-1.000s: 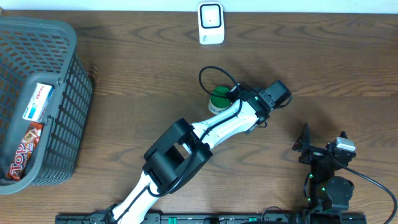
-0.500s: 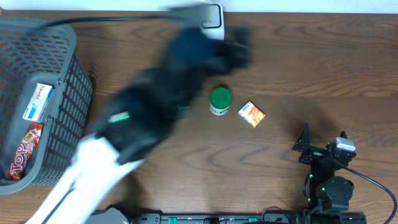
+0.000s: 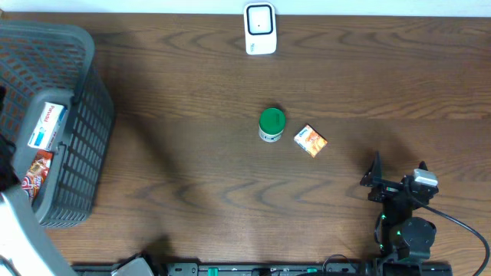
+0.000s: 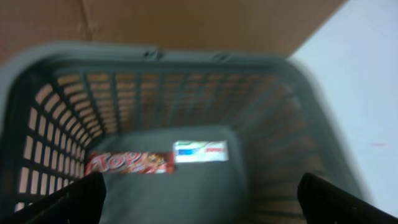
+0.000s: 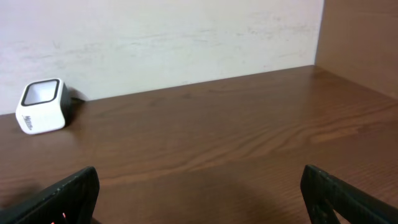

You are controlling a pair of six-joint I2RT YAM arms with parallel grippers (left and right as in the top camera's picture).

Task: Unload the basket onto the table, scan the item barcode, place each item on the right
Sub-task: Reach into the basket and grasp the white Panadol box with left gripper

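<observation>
My left gripper (image 4: 202, 211) hangs open over the grey basket (image 4: 292, 81), nothing between its fingers (image 4: 81, 199). On the basket floor below lie a red "Top" snack bar (image 4: 129, 163) and a white-and-blue box (image 4: 200, 151); both also show in the overhead view, the bar (image 3: 29, 184) and the box (image 3: 46, 126). A green-lidded can (image 3: 271, 124) and a small orange box (image 3: 310, 141) sit mid-table. The white scanner (image 3: 260, 29) stands at the far edge. My right gripper (image 3: 399, 188) rests open near the front right, facing the far wall. No barcode can be made out.
The basket (image 3: 84, 115) fills the table's left end, with tall slatted walls. My left arm (image 3: 15, 230) shows only at the overhead view's left edge. A pale wall runs behind the table.
My left arm swung fast from the can in the middle over to the basket at the left. The orange box now lies uncovered beside the can. The right arm stayed still.
</observation>
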